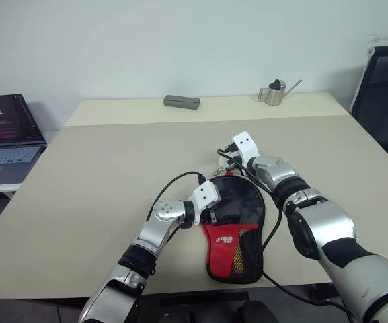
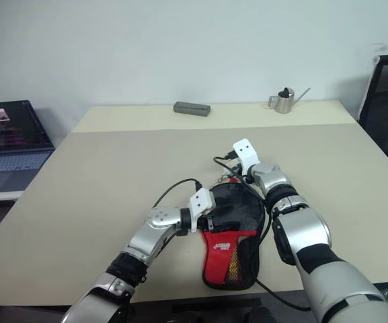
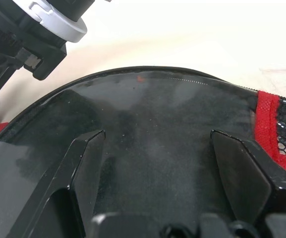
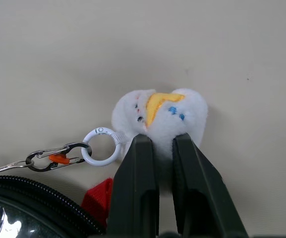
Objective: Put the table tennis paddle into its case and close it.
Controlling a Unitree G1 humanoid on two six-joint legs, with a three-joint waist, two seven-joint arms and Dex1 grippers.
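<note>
While the case (image 1: 234,232) lies flat near the front edge of the table (image 1: 99,195), its long axis runs from the red handle end nearest the robot to the rounded black end farther off — and the right gripper (image 4: 158,144) sits just past that far end. Its two black fingers are pinched nearly together on the small white-and-yellow charm (image 4: 160,114), which hangs from a white ring (image 4: 100,146) and a small clip (image 4: 51,158) leading back to the zipper line. So the pull, I judge, must follow the rounded rim from there. The left gripper (image 3: 157,148) rests on the black top of the case with its fingers spread wide, pressing rather than gripping anything. It is the nearer arm to the case body. The table tennis paddle cannot be made out — presumably inside, under the fabric. How far the zipper is shut is hard to tell.
</note>
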